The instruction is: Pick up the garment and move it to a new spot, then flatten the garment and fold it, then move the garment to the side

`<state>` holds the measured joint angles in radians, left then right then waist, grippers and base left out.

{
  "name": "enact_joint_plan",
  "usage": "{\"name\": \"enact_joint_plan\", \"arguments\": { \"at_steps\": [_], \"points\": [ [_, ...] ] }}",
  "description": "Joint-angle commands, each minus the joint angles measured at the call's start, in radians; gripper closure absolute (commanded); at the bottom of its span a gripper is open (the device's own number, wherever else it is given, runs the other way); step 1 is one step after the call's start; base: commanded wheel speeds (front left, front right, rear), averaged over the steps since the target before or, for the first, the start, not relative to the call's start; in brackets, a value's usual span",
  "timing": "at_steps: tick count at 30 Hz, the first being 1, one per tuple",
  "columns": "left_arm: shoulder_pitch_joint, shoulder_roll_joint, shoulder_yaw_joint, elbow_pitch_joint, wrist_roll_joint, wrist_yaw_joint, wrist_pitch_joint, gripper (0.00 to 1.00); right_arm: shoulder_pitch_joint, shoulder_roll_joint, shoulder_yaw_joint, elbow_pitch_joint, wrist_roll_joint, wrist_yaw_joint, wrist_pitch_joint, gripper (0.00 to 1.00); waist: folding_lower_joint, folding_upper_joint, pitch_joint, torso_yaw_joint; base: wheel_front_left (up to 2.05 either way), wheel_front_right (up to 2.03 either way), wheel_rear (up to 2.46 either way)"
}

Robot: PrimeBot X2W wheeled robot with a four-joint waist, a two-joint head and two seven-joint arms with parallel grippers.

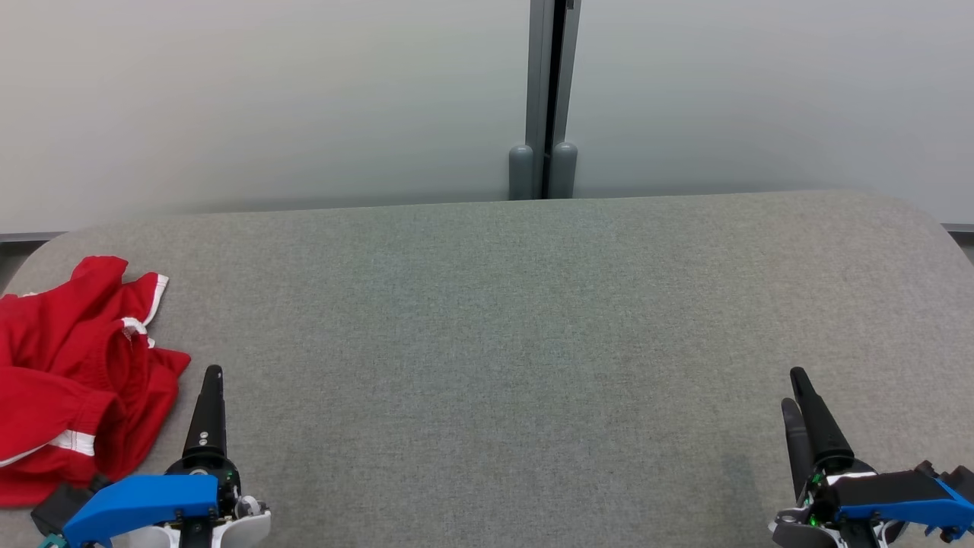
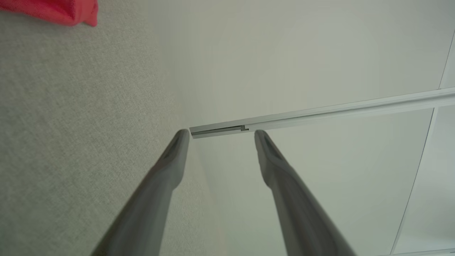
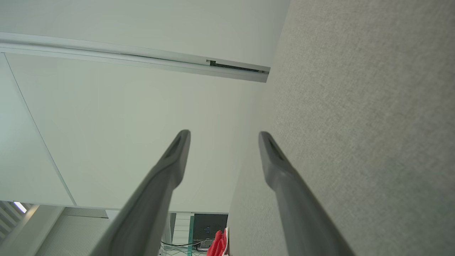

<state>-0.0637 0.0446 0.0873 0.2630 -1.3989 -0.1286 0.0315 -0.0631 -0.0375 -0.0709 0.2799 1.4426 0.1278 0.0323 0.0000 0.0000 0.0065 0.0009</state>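
Observation:
The garment (image 1: 68, 373) is red with white trim and lies crumpled at the left edge of the grey fabric-covered table (image 1: 494, 320). My left gripper (image 1: 211, 380) hovers just right of it, near the front edge, apart from the cloth. The left wrist view shows this gripper (image 2: 221, 134) open and empty, with a corner of the garment (image 2: 53, 10) at the top left. My right gripper (image 1: 793, 388) is at the front right of the table, far from the garment. In its own wrist view the right gripper (image 3: 224, 134) is open and empty, and a bit of the garment (image 3: 218, 245) shows at the bottom.
Pale wall panels stand behind the table, joined by a grey post (image 1: 544, 99) at the middle of the far edge. The table has rounded far corners. A wide stretch of bare grey surface lies between the two grippers.

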Motion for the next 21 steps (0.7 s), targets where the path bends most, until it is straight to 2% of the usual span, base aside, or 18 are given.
{"name": "enact_joint_plan", "arguments": {
  "at_steps": [1, 21],
  "points": [
    [-0.032, 0.005, 0.001, -0.019, 0.020, -0.001, -0.007, 0.00, -0.024, -0.005, 0.002, -0.017, -0.020, 0.002, -0.006, 0.00, 0.0000, 0.0000, 0.000, 0.000, 0.00, 0.00, 0.00],
    [-0.044, 0.006, -0.030, -0.009, 0.470, 0.020, -0.086, 0.00, -0.031, -0.008, 0.051, -0.029, -0.406, 0.002, -0.085, 0.00, 0.0000, 0.0000, 0.003, 0.005, 0.00, 0.00, 0.00]
  ]
}}
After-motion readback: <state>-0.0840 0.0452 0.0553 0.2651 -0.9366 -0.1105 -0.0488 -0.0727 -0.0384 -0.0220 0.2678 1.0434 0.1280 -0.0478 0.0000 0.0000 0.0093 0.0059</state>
